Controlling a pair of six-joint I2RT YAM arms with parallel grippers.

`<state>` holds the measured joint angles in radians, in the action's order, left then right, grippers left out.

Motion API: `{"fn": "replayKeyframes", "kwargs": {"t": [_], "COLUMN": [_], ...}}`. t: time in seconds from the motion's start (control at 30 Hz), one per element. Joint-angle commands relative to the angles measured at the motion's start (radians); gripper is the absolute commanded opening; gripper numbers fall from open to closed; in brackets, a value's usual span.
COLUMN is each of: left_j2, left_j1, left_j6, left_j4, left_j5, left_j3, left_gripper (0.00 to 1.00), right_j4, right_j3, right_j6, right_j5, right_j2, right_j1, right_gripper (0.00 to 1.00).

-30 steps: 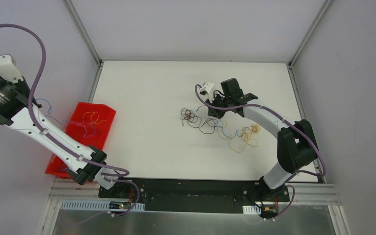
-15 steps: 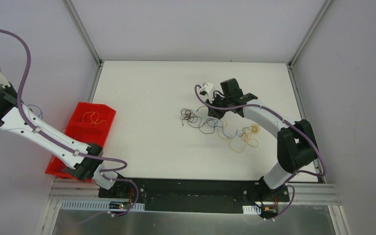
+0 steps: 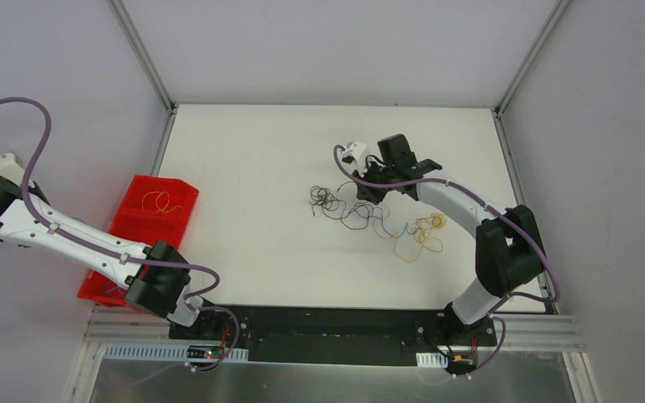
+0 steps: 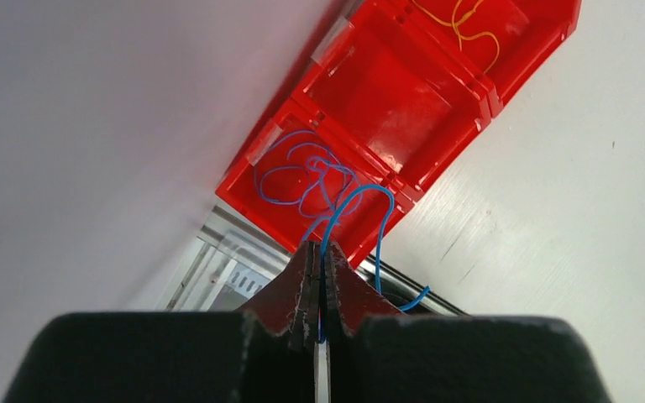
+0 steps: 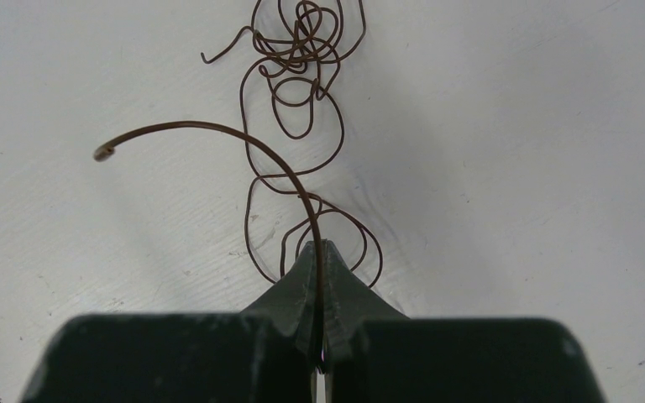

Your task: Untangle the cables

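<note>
In the left wrist view my left gripper [image 4: 320, 252] is shut on a thin blue cable [image 4: 361, 195]. That cable loops up from the jaws and back into a blue coil [image 4: 301, 178] lying in one end compartment of the red bin [image 4: 437, 155]. An orange cable [image 4: 464, 23] lies in the bin's other end. On the table the remaining cables [image 3: 384, 225] lie tangled: black, blue, orange and brown strands. My right gripper [image 5: 319, 248] is shut on the brown cable [image 5: 186, 124], low over the table at the tangle's far side [image 3: 368, 191].
The red bin [image 3: 138, 220] sits at the table's left edge, half over the rim. My left arm [image 3: 67, 235] reaches out past it toward the left wall. The metal rail [image 3: 336, 323] with both arm bases runs along the near edge.
My left arm has come nearer and lower with the blue cable in its jaws. The right arm has not moved.
</note>
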<state>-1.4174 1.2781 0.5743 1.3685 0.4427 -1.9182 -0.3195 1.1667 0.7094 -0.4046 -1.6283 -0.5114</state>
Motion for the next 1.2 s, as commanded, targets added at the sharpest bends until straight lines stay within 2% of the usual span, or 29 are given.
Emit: {"fn": "replayKeyframes", "kwargs": {"t": [0.0, 0.13, 0.33, 0.57, 0.77, 1.0, 1.03, 1.07, 1.1, 1.17], "left_j2": [0.116, 0.166, 0.18, 0.187, 0.154, 0.103, 0.113, 0.13, 0.154, 0.211], "left_j1": [0.01, 0.01, 0.007, 0.002, -0.01, -0.014, -0.014, -0.014, -0.015, -0.028], "left_j6": [0.106, 0.154, 0.165, 0.185, 0.255, 0.334, 0.343, 0.352, 0.363, 0.371], "left_j4": [-0.074, -0.087, -0.202, -0.47, -0.637, -0.674, -0.669, -0.656, -0.638, -0.589], "left_j5": [0.041, 0.027, 0.019, -0.011, -0.057, -0.092, -0.088, -0.076, -0.058, -0.021], "left_j3": [0.143, 0.305, 0.518, 0.757, 0.894, 0.935, 0.94, 0.944, 0.944, 0.938], "left_gripper": [0.0, 0.0, 0.0, 0.0, 0.0, 0.0, 0.06, 0.16, 0.31, 0.52], "right_j4": [-0.007, -0.006, -0.018, -0.026, -0.027, -0.038, -0.042, -0.05, -0.068, -0.092], "right_j3": [0.031, 0.014, 0.017, 0.01, -0.006, -0.012, -0.008, 0.0, 0.012, 0.052], "right_j6": [-0.008, -0.007, -0.007, -0.014, -0.024, -0.029, -0.032, -0.038, -0.051, -0.084], "right_j5": [0.002, 0.004, 0.004, 0.003, 0.007, 0.013, 0.01, 0.006, -0.001, -0.02], "right_j2": [0.012, 0.017, 0.018, 0.017, 0.026, 0.03, 0.025, 0.019, 0.011, -0.011], "right_j1": [-0.005, -0.005, -0.005, -0.005, -0.005, -0.005, -0.005, -0.005, -0.005, -0.004], "right_gripper": [0.0, 0.0, 0.0, 0.0, 0.0, 0.0, 0.0, 0.0, 0.0, 0.03]}}
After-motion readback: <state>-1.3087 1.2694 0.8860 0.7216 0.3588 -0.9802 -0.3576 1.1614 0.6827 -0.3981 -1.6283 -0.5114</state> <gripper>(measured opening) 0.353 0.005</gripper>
